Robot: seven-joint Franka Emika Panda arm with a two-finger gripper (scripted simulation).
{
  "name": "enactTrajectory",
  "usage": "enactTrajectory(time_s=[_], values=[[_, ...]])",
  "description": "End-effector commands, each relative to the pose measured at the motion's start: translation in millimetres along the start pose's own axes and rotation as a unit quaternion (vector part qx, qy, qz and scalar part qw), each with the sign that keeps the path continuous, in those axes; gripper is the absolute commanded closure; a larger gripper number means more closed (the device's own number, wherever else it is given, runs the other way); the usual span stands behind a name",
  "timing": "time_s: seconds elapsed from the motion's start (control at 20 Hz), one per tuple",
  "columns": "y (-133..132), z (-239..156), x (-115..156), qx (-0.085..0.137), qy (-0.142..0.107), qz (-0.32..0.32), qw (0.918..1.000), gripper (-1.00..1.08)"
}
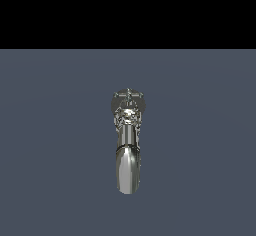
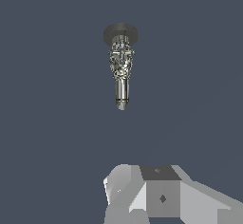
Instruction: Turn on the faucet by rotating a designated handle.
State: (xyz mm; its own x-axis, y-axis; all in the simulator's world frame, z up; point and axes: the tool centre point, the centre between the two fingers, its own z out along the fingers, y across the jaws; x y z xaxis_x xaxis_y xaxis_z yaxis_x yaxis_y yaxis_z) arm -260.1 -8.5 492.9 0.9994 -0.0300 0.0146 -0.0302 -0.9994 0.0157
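A chrome faucet (image 1: 128, 140) stands on a grey-blue floor. It has a round base, an ornate middle and a long spout that widens toward the camera. A small cross-shaped handle (image 1: 128, 96) sits on top of it, over the round base. The wrist view shows the same faucet (image 2: 121, 66) from some distance, with its dark round base (image 2: 120, 33) and its narrow spout tip (image 2: 121, 103). The gripper's fingers show at the lower edge of the wrist view. No arm shows in the exterior view.
A blocky white and grey body (image 2: 161, 194) fills the lower edge of the wrist view; it looks like part of the gripper. The grey-blue floor (image 1: 50, 155) spreads all around the faucet, with a black band above it.
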Motion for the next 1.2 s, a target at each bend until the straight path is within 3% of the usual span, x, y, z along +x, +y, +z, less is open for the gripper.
enactTrajectory(time_s=[0.0, 0.05, 0.1, 0.15, 0.2, 0.25, 0.3, 0.35, 0.4, 0.45, 0.55, 0.6, 0.7, 0.75, 0.8, 0.85, 0.9, 0.95, 1.0, 1.05, 1.1, 1.15], values=[[1.6, 12.5, 5.3, 0.011, -0.01, 0.0, 0.9999, 0.39], [13.1, 50.3, 6.4, -0.009, -0.05, 0.014, 0.9986, 0.26], [-1.7, 55.9, 12.0, -0.025, -0.059, -0.007, 0.9979, 0.25], [19.3, 76.7, 20.8, -0.02, -0.067, 0.021, 0.9973, 0.31], [3.5, 107.1, 22.7, -0.024, -0.086, -0.005, 0.996, 0.09], [6.8, 127.4, 24.8, -0.002, -0.099, 0.029, 0.9947, 0.08], [-5.7, 144.4, 28.7, 0.005, -0.107, 0.019, 0.994, 0.03], [-6.4, 165.0, 29.4, -0.02, -0.12, 0.0, 0.9925, 0.07], [14.5, 177.8, 36.8, -0.01, -0.122, 0.049, 0.9913, -0.13], [22.9, 178.0, 35.9, -0.008, -0.122, 0.06, 0.9906, -0.13], [11.7, 197.9, 54.4, -0.035, -0.116, 0.065, 0.9905, -0.2], [31.5, 211.1, 57.4, -0.026, -0.12, 0.109, 0.9864, -0.42], [31.9, 224.0, 80.0, -0.012, -0.106, 0.156, 0.982, -0.33], [7.8, 232.1, 93.8, -0.014, -0.098, 0.128, 0.9868, -0.35], [13.5, 241.5, 102.4, -0.009, -0.095, 0.153, 0.9836, -0.37], [29.4, 265.7, 93.3, -0.006, -0.113, 0.16, 0.9807, -0.37], [22.3, 258.4, 121.4, -0.003, -0.084, 0.153, 0.9846, -0.68], [17.0, 254.1, 146.5, 0.005, -0.064, 0.178, 0.9819, -0.34], [-11.8, 299.9, 112.9, 0.015, -0.111, 0.192, 0.9751, -0.09], [-11.4, 300.7, 113.2, 0.015, -0.111, 0.192, 0.9749, -0.09], [9.5, 321.8, 101.8, 0.003, -0.126, 0.212, 0.9691, -0.47], [-2.7, 303.8, 148.8, 0.024, -0.084, 0.229, 0.9695, -0.73]])
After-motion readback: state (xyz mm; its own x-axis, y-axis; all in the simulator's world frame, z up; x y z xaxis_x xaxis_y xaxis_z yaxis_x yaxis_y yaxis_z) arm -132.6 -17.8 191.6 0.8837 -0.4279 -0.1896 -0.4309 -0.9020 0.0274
